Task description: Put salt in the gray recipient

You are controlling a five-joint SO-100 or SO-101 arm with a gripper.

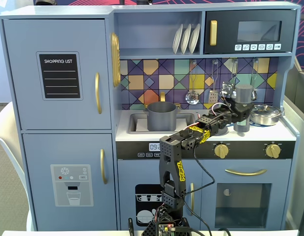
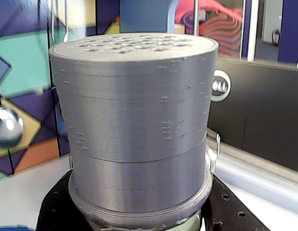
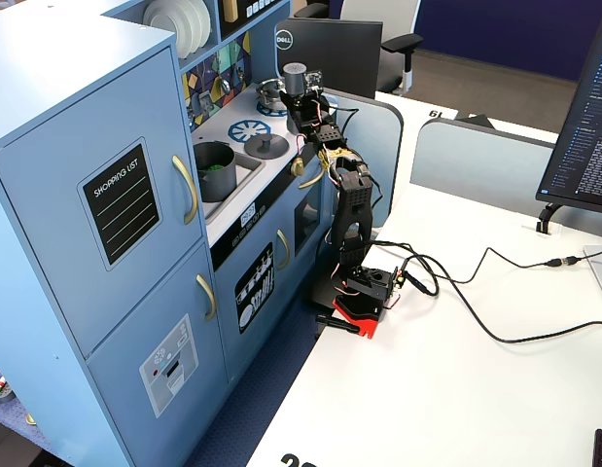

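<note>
Currently your gripper [image 1: 242, 114] pinches the gray salt shaker [image 1: 243, 93] around its middle and holds it upright above the stovetop at the right of the toy kitchen, just beside the steel pan [image 1: 265, 115]; the wrist view shows its perforated top [image 2: 134, 45] level and facing up. Target is the gray pot [image 1: 161, 115] standing in the sink [image 1: 134, 123], well apart to the left in a fixed view. Risks, as I judge them: swinging left low could clip the pot's rim or the faucet [image 1: 162, 97]; tipping early would scatter salt on the counter; a loose hold could let the shaker slip when inverted.
</note>
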